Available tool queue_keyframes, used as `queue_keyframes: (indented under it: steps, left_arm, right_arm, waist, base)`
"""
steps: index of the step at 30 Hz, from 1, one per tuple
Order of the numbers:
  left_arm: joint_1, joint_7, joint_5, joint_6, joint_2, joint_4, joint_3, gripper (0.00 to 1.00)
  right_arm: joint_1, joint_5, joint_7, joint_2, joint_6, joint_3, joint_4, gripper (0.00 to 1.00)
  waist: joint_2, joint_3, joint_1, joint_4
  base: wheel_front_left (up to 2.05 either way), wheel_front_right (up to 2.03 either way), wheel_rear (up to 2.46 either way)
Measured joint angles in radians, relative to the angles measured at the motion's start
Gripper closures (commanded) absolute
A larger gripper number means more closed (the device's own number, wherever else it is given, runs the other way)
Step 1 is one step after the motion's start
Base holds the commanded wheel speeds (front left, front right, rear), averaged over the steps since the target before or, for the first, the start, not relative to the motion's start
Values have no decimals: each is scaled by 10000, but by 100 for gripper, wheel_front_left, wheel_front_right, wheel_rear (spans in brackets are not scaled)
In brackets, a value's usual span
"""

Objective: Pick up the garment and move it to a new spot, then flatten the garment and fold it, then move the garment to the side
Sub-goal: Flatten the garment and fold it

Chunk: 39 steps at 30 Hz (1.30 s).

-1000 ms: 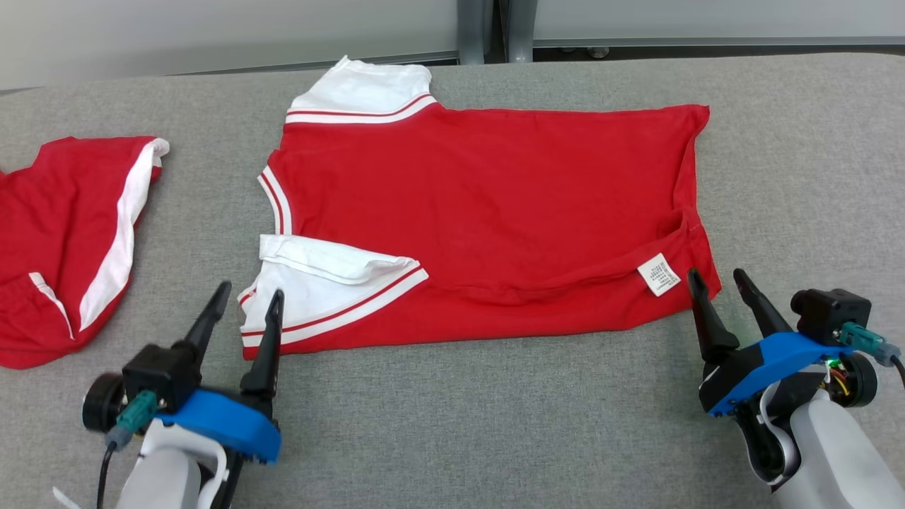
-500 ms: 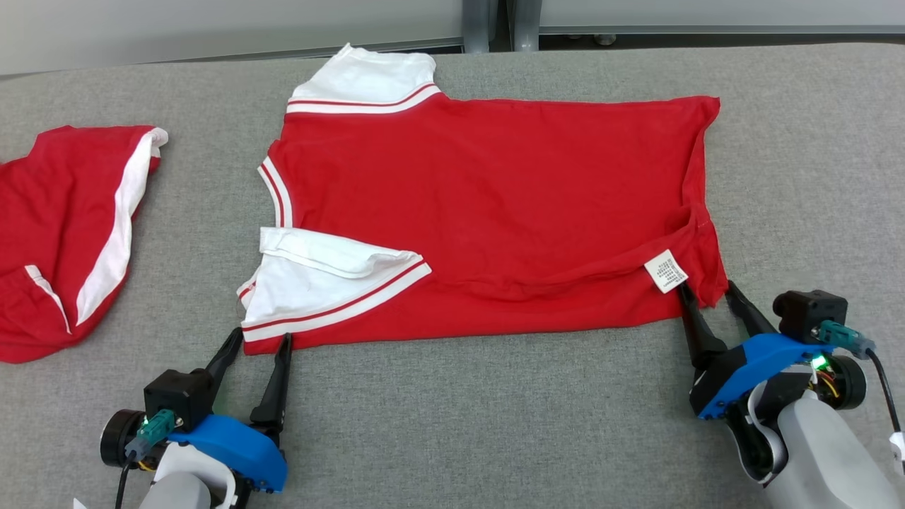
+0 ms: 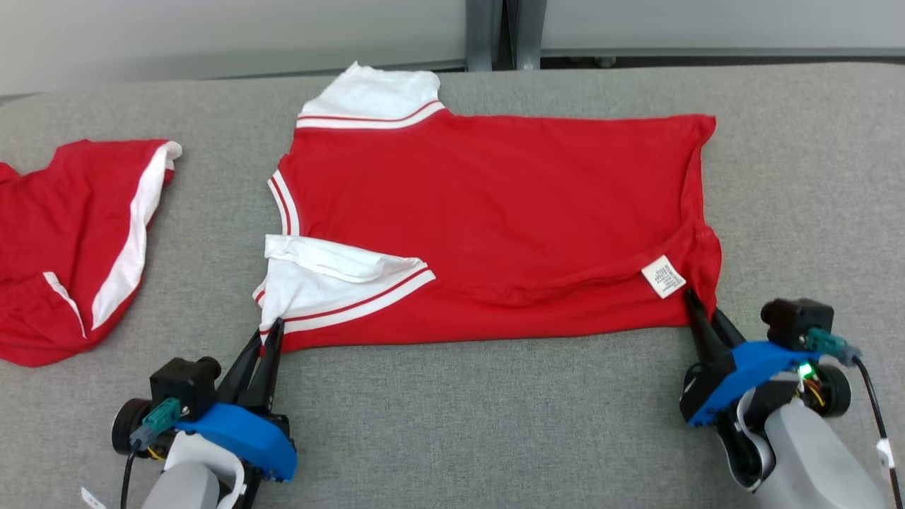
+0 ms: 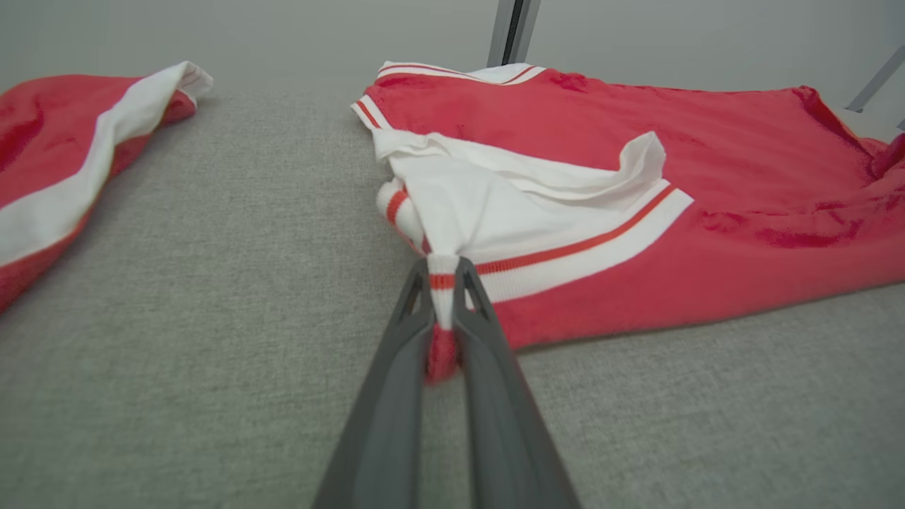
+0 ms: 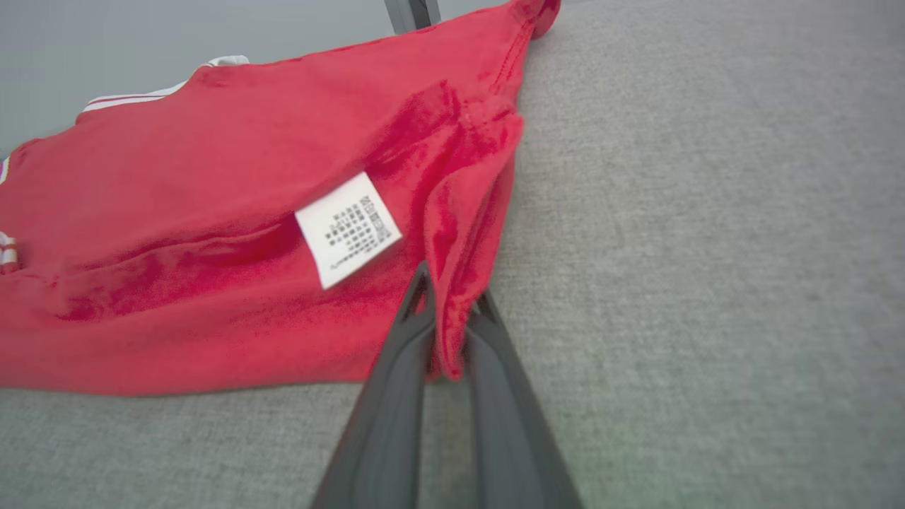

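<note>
The garment [image 3: 495, 212] is a red shirt with white, red-striped sleeves, spread across the grey table [image 3: 452, 424], collar to the left. My left gripper [image 3: 272, 331] is shut on the near sleeve's corner; in the left wrist view its fingers [image 4: 396, 367] pinch the bunched white-and-red cloth [image 4: 442, 283]. My right gripper [image 3: 696, 305] is shut on the near hem corner beside the white care label [image 3: 662, 276]. From the right wrist view, a red fold of the garment [image 5: 452, 283] hangs between the fingers [image 5: 389, 396], with the label [image 5: 346, 230] just left.
A second red garment with white stripes [image 3: 71, 240] lies at the table's left edge, also visible in the left wrist view [image 4: 63, 177]. Metal posts [image 3: 495, 32] stand beyond the table's far edge. Bare grey surface stretches along the near side between my arms.
Both grippers have drawn back toward me and gone from open to shut, each pinching a near corner of the garment. The head camera has shifted a little.
</note>
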Motion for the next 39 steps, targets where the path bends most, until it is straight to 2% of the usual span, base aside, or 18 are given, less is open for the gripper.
queue_keyframes:
  steps: [5,13,21,25,26,27,28,33,39]
  left_arm:
    - [766,2,-31,-2,-107,-487,378,100]
    - [2809,2,295,2,-485,-1507,1070,100]
    - [4183,2,523,2,-731,-2245,1350,100]
    - [4468,2,585,2,-784,-2184,1338,100]
    - [4484,2,579,2,-807,-2157,1348,68]
    - [4484,2,581,2,-834,-2150,1367,0]
    - [4481,2,606,2,-851,-2144,1373,0]
    - [4330,2,755,2,-943,-2449,1511,0]
    - [3963,2,1099,2,-1014,-3248,1916,0]
  right_arm:
    - [653,257,-276,-13,0,-12,-27,100]
    - [2443,673,-297,165,2,-140,-773,100]
    - [4072,656,267,405,2,-623,-2138,100]
    - [4598,458,717,570,2,-884,-2688,100]
    - [4670,416,842,602,2,-928,-2767,82]
    - [4740,401,915,637,2,-988,-2865,13]
    - [4780,389,953,686,0,-1085,-2949,0]
    - [4783,157,943,717,0,-1469,-3522,0]
    - [4419,-261,219,593,0,-1559,-4328,0]
  waist:
    - [0,-500,0,52]
    - [0,-1352,-1,114]
    - [0,-1851,-2,160]
    - [0,-1919,-2,156]
    - [0,-1937,-2,152]
    - [0,-1958,-2,151]
    - [0,-1981,-2,147]
    - [0,-2079,-1,136]
    - [0,-2228,-1,93]
  base:
    - [0,0,0]
    - [0,0,0]
    - [0,0,0]
    - [0,0,0]
    - [0,0,0]
    - [0,0,0]
    - [0,0,0]
    - [0,0,0]
    - [0,0,0]
